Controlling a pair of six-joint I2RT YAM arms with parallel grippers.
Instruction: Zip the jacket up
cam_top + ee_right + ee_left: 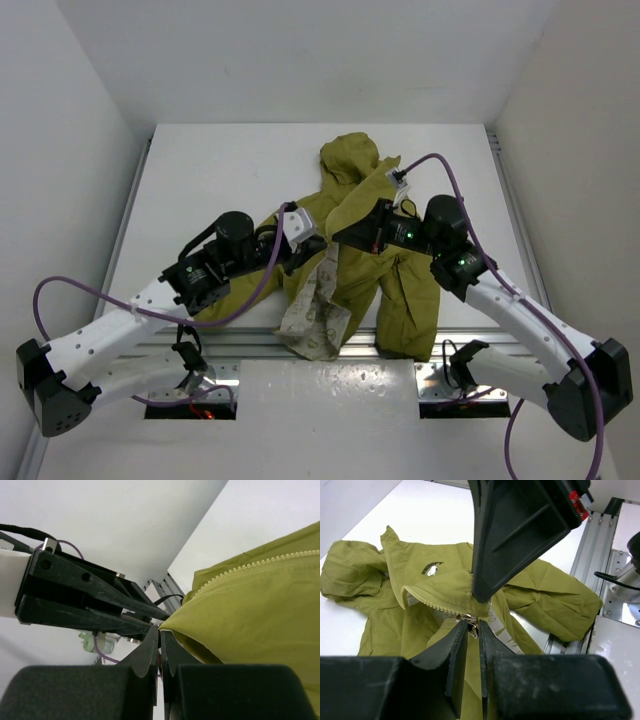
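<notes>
On the left, the left gripper [471, 625] has its fingers nipped almost together on the little metal zipper pull [469, 618], presumably so it can drag the slider along the cream zipper teeth [437, 602]. The jacket [400, 290] is sprawled in the middle of the table [220, 170], hood at the far end. Its hem droops over the near edge, with a flap of printed lining [315, 320] showing. On the right, the right gripper [160, 632] is clamped shut on the jacket's front edge just beside the pull. My guess is it's anchoring the fabric taut. The only marking is a small dark chest logo [432, 569], lettering too tiny to read.
</notes>
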